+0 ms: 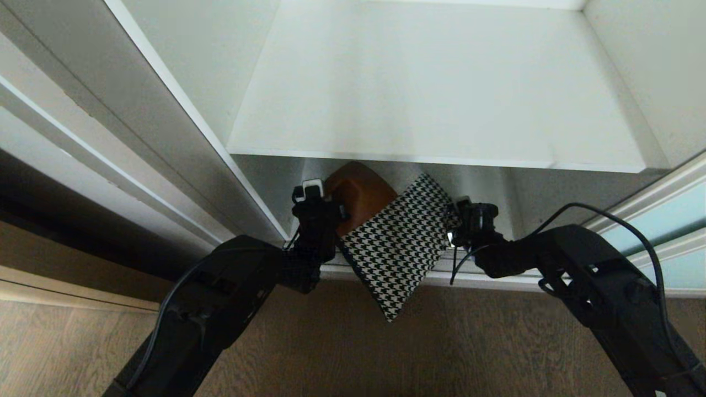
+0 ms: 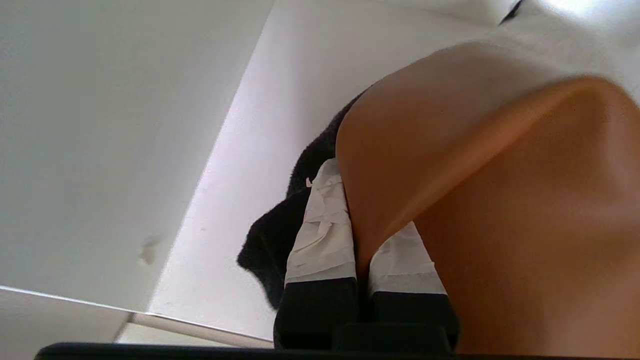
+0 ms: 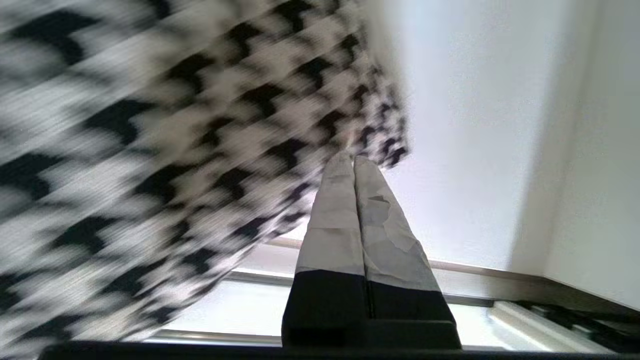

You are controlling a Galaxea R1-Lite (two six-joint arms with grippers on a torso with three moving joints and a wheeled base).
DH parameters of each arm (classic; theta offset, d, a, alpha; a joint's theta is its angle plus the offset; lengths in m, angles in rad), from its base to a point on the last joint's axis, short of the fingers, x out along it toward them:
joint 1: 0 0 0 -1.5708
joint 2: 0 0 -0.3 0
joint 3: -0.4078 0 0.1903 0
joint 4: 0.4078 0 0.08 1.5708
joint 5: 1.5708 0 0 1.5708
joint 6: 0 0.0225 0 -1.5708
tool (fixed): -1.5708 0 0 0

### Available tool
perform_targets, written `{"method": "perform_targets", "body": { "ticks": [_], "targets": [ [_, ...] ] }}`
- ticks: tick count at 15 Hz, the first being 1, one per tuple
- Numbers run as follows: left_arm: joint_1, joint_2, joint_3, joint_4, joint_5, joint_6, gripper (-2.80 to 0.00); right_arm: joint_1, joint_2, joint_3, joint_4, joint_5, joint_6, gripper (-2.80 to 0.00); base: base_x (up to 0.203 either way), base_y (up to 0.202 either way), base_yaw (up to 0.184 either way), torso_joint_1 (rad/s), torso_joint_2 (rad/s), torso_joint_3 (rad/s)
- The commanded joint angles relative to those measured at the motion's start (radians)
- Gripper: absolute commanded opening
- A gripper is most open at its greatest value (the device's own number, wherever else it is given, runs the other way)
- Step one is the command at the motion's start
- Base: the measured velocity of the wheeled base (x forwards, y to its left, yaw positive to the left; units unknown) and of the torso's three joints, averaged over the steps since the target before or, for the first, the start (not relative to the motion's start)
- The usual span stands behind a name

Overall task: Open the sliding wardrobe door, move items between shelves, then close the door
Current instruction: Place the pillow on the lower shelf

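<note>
Cushion (image 1: pixel 394 242) between tools: left tool (image 1: pixel 315 199) pinches brown corner; right tool (image 1: pixel 453 216) pressed together on houndstooth corner.

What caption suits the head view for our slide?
Both grippers, left and right, pinch a patchwork cushion tilted beneath a white shelf.

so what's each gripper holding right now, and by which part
Both grip the cushion: left gripper pinches the brown leather corner, right gripper the houndstooth corner.
</note>
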Motion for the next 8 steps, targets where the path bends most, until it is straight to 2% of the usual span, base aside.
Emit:
{"method": "perform_targets", "body": {
  "ticks": [1,5,8],
  "targets": [
    [0.0,0.036,-0.001,-0.019,0.001,0.038,-2.8,-0.015,-0.004,0.003,-0.004,0.001,0.002,-2.8,0.0,0.0,0.0,0.0,0.0,0.0],
    [0.0,0.039,-0.003,-0.01,0.001,0.039,-2.8,-0.008,-0.019,0.097,0.02,0.015,0.007,-2.8,0.0,0.0,0.0,0.0,0.0,0.0],
    [-0.002,0.038,-0.003,-0.015,0.001,0.031,-2.8,0.002,-0.039,0.183,0.075,0.09,0.011,-2.8,0.0,0.0,0.0,0.0,0.0,0.0]
  ]
}}
